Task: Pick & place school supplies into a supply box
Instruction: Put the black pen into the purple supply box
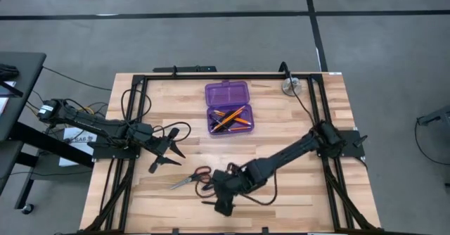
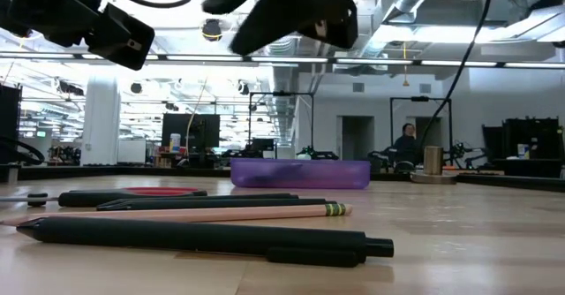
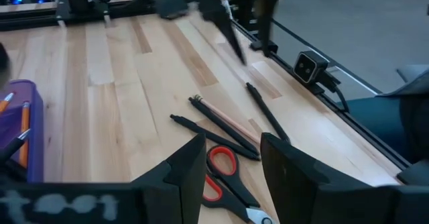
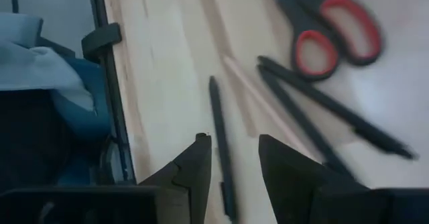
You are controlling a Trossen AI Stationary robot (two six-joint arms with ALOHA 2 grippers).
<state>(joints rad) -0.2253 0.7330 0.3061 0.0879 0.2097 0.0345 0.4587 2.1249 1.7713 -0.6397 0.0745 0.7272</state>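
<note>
My right pincer (image 4: 234, 160) hangs over the lower middle of the counter (image 1: 295, 186) in the high view, fingers (image 4: 194, 163) parted with a gap between them and nothing held — a slim black pen (image 4: 221, 150) lies on the wood right in that gap, seen from the right wrist. Just beside it lie a pale tan pencil (image 4: 265, 106) and two more black pens (image 4: 322, 113), and past those the red-handled scissors (image 4: 332, 29), flat on the wood. In the high view the scissors (image 1: 191, 179) sit just left of the right pincer (image 1: 223, 196).

My left pincer (image 1: 163, 153) waits at the left of the high view, over the counter's left side, its fingers (image 3: 191, 174) standing apart and empty.

The purple supply box (image 1: 228, 107) lies open at upper middle of the high view, well apart from both pincers — its lower half already carries a few orange pencils and dark pens (image 1: 230, 118). A round silver disc (image 1: 292, 86) sits at upper right of the counter.
</note>
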